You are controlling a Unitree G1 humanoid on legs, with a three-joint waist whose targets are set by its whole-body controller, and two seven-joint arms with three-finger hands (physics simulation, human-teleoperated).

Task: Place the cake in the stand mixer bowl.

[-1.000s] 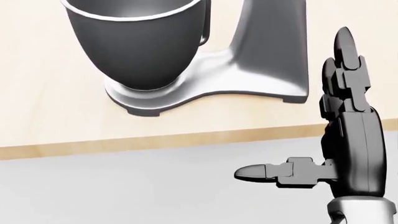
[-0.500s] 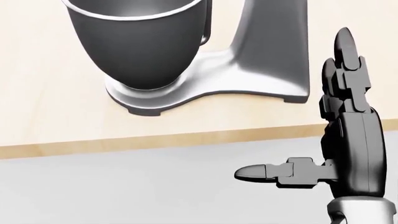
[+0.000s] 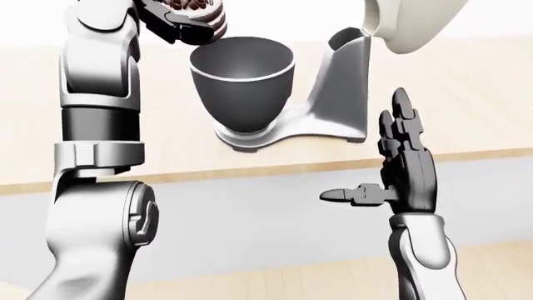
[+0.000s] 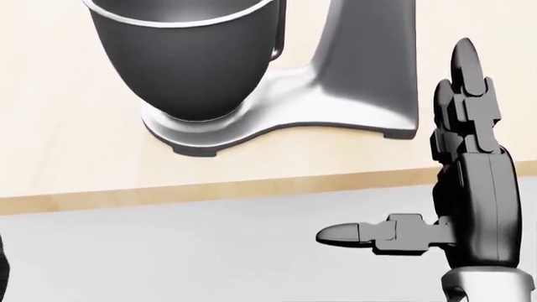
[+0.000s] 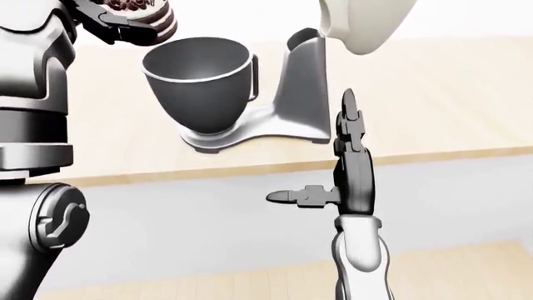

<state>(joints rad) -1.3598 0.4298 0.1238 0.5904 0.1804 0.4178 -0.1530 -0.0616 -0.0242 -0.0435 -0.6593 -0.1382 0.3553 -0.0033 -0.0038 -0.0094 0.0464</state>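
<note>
Left robot hand (image 3: 179, 22) gripping cake (image 3: 200, 11) above bowl (image 3: 242, 81); right robot hand (image 3: 398, 169) splayed wide, empty.

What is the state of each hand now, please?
Left hand: closed on the cake, held up beside the bowl rim.
Right hand: open, empty, fingers extended.

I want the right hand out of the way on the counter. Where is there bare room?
Bare counter lies right of the mixer, above the open right hand. A bare strip runs below the mixer base along the counter edge. Crowded at top left: the left hand holds the cake over the bowl.
</note>
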